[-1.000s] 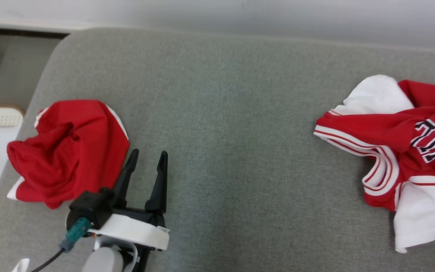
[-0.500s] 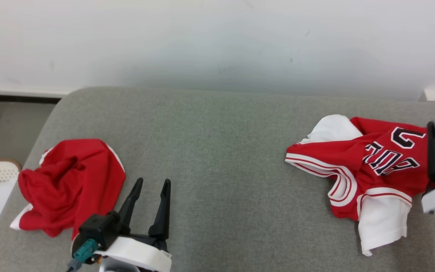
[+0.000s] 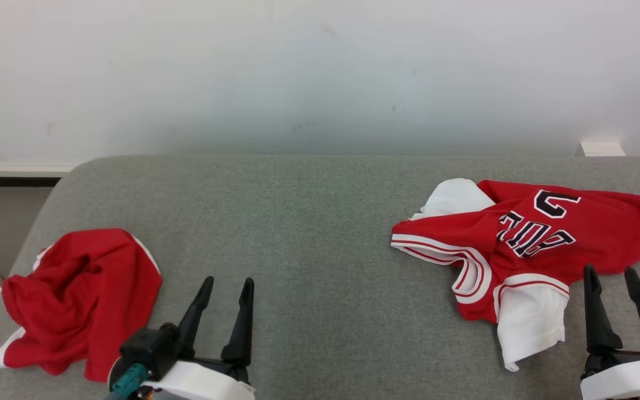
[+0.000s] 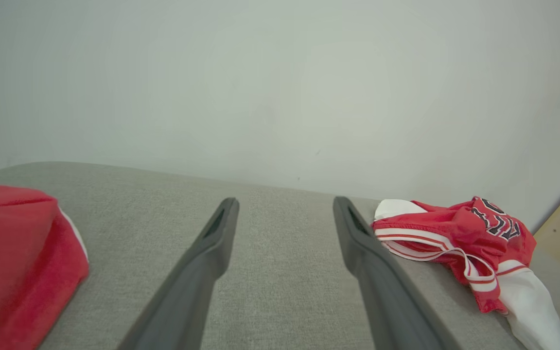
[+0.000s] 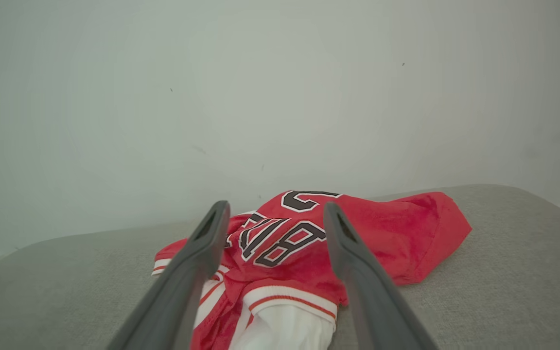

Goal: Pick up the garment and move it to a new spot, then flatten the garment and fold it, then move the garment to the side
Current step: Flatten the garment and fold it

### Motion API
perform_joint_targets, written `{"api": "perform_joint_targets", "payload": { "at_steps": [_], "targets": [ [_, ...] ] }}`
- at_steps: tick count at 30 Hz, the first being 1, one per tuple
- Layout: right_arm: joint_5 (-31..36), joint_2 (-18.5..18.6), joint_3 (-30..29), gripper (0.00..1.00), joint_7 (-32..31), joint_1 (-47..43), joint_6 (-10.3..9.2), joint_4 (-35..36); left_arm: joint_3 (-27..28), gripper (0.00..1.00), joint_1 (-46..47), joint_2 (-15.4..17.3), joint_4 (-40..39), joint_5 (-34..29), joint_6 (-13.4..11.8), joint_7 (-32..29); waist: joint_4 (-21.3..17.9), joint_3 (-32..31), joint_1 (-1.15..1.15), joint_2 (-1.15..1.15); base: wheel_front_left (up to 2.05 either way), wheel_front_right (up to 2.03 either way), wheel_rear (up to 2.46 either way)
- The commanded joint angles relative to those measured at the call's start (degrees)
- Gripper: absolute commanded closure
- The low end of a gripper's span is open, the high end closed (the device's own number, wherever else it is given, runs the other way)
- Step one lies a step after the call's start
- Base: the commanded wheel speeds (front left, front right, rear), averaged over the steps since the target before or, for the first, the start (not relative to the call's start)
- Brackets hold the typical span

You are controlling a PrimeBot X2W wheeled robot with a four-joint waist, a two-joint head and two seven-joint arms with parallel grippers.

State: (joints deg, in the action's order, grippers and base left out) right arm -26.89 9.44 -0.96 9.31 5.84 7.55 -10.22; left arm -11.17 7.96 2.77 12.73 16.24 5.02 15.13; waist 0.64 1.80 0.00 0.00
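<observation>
1. The right pincer (image 3: 609, 271) stands wide and empty at about 4 o'clock in the head view. Its fingers point toward 12, with the tips just short of the lettered jersey (image 3: 542, 244). Its own wrist view has the lettering between the fingers, so it looks lined up for a reach into that cloth.
2. The left pincer (image 3: 228, 281), at 7 o'clock, is equally wide and holds nothing. It hangs over the grey cushion (image 3: 309, 222), just beside a crumpled red garment (image 3: 75, 294) at 8 o'clock and apart from it.
3. The lettered jersey lies bunched at 3 o'clock with white fabric turned out at two edges, so neither flattening nor folding has begun.
4. I take the jersey for the garment in hand, though the red heap could equally be meant.
5. The stretch of cushion between the two heaps, toward 6 o'clock, seems the natural new spot, since both arms can likely reach it.
</observation>
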Motion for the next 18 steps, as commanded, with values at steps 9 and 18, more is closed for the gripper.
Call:
{"api": "perform_joint_targets", "payload": {
  "at_steps": [9,18],
  "targets": [
    [0.90,-0.53,1.25,0.00,-0.99,-0.49,-0.13,0.45,-0.20,0.00,-0.14,0.21,0.17,0.12,0.21,0.02,-3.12,-0.55,0.00,0.00,0.00,0.00,0.00],
    [1.55,-0.69,3.64,0.00,-1.86,-0.07,-0.13,-0.49,-0.56,0.00,0.54,0.22,0.10,0.48,0.28,0.03,-2.91,0.43,0.00,0.00,0.00,0.00,0.00]
  ]
}}
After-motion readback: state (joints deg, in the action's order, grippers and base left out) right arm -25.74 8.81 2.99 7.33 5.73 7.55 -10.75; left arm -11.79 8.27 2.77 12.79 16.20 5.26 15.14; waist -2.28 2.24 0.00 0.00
